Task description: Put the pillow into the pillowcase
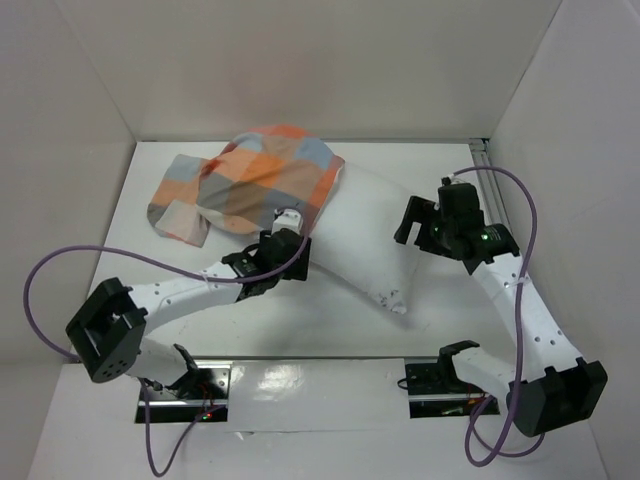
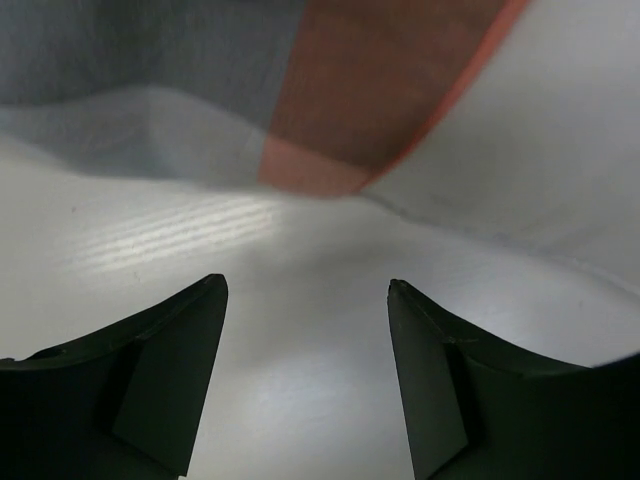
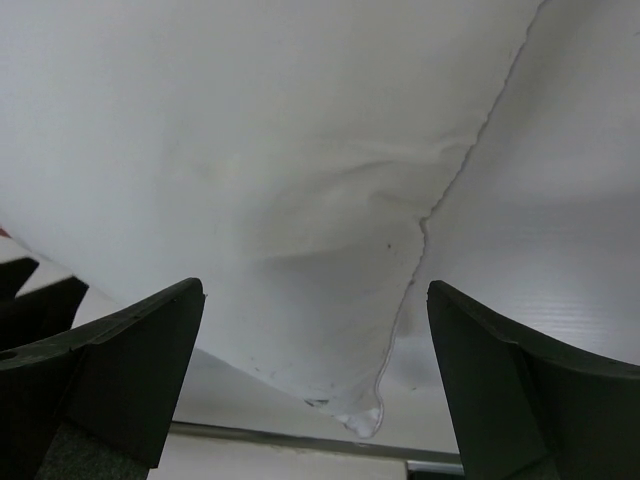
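Two grippers, both with jaws apart and neither holding anything. I read the left gripper (image 2: 307,290) as open, with only a white surface showing through the gap and an orange check of the pillowcase (image 1: 255,180) just ahead. The right gripper (image 3: 315,290) is spread wide and faces the pillow (image 1: 370,235), whose seam (image 3: 440,200) runs down between the fingers. From the top view, the pillow lies diagonally on the table (image 1: 300,325). Its far left end is covered by the rumpled pillowcase, while its near right end is bare. The left gripper sits at the pillowcase's near edge, and the right gripper is just beside the pillow's right side.
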Tool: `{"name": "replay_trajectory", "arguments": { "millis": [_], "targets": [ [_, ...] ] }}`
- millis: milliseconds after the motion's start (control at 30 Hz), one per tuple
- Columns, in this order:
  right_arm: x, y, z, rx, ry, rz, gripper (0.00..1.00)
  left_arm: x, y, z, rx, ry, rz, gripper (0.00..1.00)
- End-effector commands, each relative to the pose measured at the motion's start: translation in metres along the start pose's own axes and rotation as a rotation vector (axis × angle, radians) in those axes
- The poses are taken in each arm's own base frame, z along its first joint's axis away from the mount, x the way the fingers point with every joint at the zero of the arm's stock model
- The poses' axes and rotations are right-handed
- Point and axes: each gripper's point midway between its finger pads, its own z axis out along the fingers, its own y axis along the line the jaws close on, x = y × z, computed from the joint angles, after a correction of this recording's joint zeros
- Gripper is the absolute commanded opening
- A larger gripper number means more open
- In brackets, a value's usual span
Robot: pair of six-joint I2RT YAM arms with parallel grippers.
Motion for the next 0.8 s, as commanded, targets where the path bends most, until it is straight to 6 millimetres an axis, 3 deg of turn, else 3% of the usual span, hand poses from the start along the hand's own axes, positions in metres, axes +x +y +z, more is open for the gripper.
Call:
{"name": "replay_trajectory", "arguments": {
  "millis": [0,167,500,633,667,700,767],
  "targets": [
    [0.015,0.006,-0.003,-0.052,0.064,-0.038,1.0,-0.036,0.005,0.023,-0.022,-0.149,-0.054,0.77],
    [0.034,0.018,-0.007,-0.143,0.144,-0.101,1.0,-0.037,0.014,0.053,-0.054,-0.14,-0.04,0.73],
    [0.051,0.026,-0.005,-0.213,0.233,-0.121,1.0,-0.024,0.028,0.079,-0.153,-0.084,-0.027,0.62],
    [0.067,0.026,0.003,-0.234,0.278,-0.132,1.0,-0.024,0.037,0.08,-0.203,-0.074,-0.049,0.41],
    [0.071,0.03,0.002,-0.267,0.293,-0.141,1.0,-0.029,0.038,0.077,-0.211,-0.082,-0.061,0.17],
    [0.079,0.029,0.008,-0.27,0.334,-0.143,1.0,-0.037,0.035,0.075,-0.207,-0.089,-0.065,0.02],
    [0.089,0.034,0.015,-0.302,0.359,-0.155,1.0,-0.047,0.036,0.067,-0.216,-0.092,-0.053,0.0]
  ]
}}
